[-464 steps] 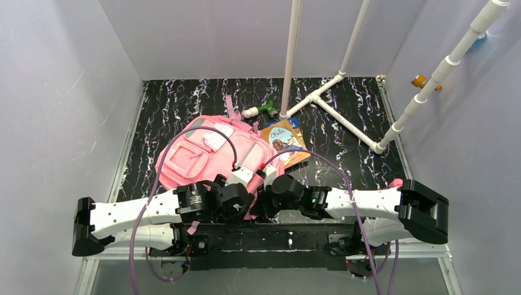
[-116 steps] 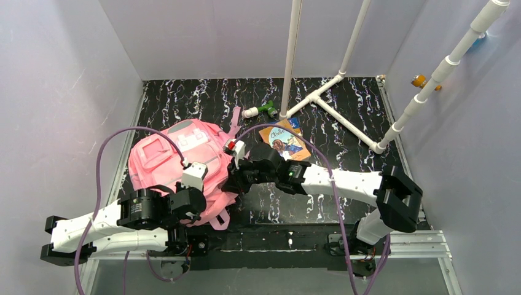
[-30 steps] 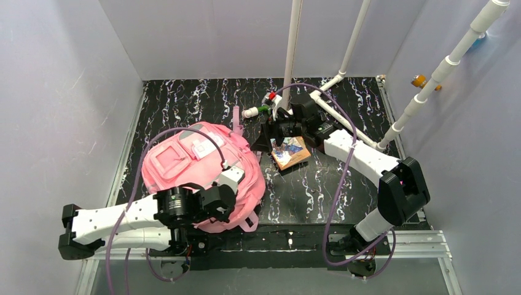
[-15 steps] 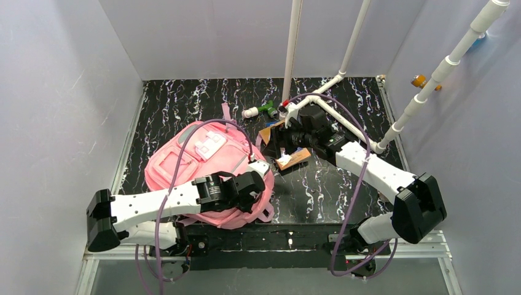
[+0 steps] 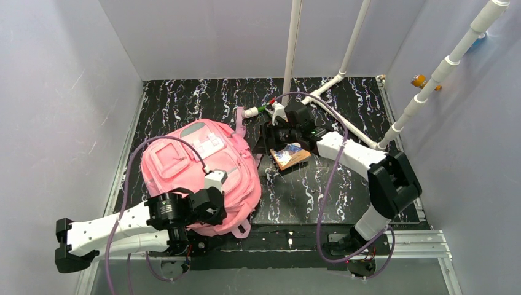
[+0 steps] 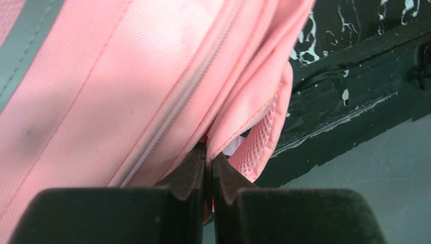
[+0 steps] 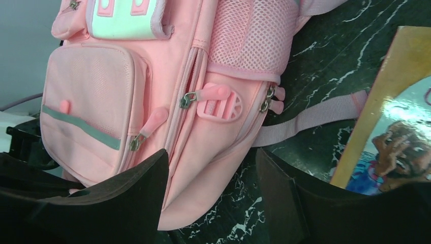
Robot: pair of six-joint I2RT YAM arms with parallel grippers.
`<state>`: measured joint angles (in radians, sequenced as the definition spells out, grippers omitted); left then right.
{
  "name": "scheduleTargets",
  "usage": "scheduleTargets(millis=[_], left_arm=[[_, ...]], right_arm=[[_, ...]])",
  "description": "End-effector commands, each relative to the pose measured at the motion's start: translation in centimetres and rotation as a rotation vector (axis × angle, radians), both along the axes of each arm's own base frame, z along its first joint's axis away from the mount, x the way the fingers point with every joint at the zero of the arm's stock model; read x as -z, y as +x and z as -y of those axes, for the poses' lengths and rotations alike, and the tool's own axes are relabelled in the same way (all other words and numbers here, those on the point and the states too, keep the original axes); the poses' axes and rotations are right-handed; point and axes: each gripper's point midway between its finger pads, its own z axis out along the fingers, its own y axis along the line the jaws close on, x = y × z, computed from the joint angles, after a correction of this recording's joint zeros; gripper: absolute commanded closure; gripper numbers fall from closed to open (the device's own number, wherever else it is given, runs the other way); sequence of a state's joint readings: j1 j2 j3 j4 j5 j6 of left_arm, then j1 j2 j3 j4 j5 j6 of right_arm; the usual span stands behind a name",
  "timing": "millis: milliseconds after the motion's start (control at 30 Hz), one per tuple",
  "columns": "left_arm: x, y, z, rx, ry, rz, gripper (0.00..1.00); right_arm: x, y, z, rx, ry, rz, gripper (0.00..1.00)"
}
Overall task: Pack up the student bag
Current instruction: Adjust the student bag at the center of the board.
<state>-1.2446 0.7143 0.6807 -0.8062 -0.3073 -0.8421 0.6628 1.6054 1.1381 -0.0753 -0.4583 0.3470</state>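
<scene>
The student bag (image 5: 190, 163), a big pink backpack, lies face up on the left of the black mat. My left gripper (image 5: 216, 208) is at its near right edge, and in the left wrist view the gripper (image 6: 208, 156) is shut on a fold of the bag's pink fabric (image 6: 152, 91) by a mesh strap. My right gripper (image 5: 264, 140) hangs open between the bag and a picture book (image 5: 292, 156). In the right wrist view the gripper (image 7: 211, 155) holds nothing, with the bag's side and zip pulls (image 7: 203, 96) just beyond the fingers and the book (image 7: 401, 127) at the right.
A white pipe frame (image 5: 332, 107) stands on the mat behind the right arm. A small green and white item (image 5: 257, 111) lies near the upright pole. A bag strap (image 7: 310, 117) trails across the mat toward the book. Grey walls close in on three sides.
The left arm has drawn back to the left with the bag's edge in its grip, shifting the bag slightly. The right gripper has moved a little left and its jaws have narrowed somewhat.
</scene>
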Motion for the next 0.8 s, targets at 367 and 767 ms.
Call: scheduleTargets(millis=[367,767], left_arm=[[1.6,0.8,-10.5,-0.635,0.179,-0.059,1.00],[1.2,1.3,-8.5,-0.543,0.118,-0.081,1.00]], right_arm=[[-0.6,1.5,-6.9,-0.066,0.229,-0.115,0.41],[0.6,1.7,-7.8,-0.527,0.117,0.291,0.26]])
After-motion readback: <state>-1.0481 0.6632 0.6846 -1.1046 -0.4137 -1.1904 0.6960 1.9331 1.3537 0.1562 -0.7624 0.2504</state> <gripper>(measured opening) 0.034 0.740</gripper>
